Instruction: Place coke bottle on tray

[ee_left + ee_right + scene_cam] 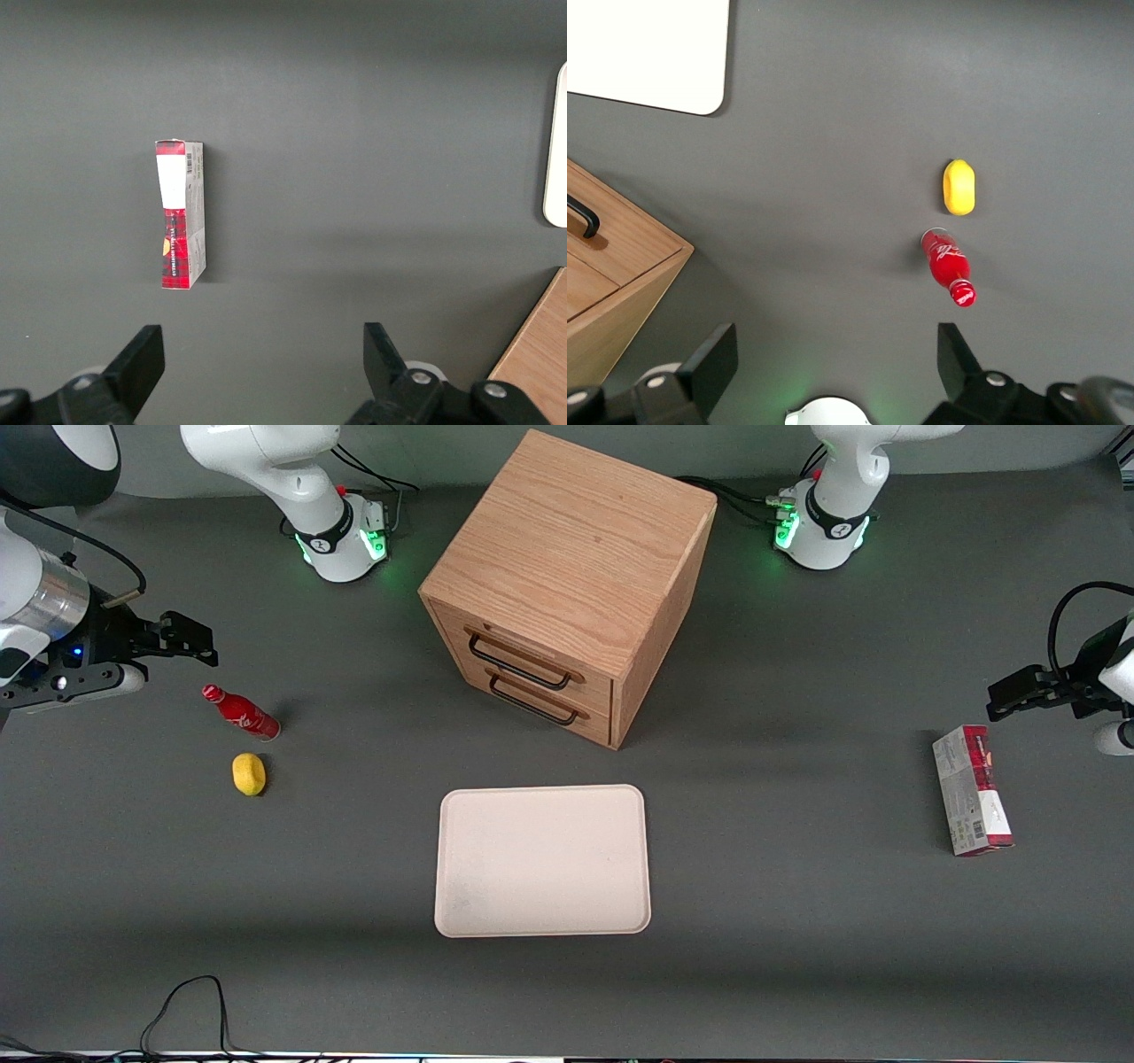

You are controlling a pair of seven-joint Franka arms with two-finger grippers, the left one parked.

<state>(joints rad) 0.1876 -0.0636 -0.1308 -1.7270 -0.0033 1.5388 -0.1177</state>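
My gripper (833,367): wide open, empty, above the table, bases cut off. Coke bottle (242,713) standing, near lemon (249,773). Tray (542,861) bare.

White arm, silver wrist band, black gripper (190,642), 2 black fingers (713,359).

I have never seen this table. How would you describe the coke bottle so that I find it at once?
Start at the wooden drawer cabinet and look toward the working arm's end of the table, where the open pincer hovers. Just below it stands the coke bottle, upright. It is slim and red with a red cap, unlike the rounded yellow lump beside it, nearer the front camera.
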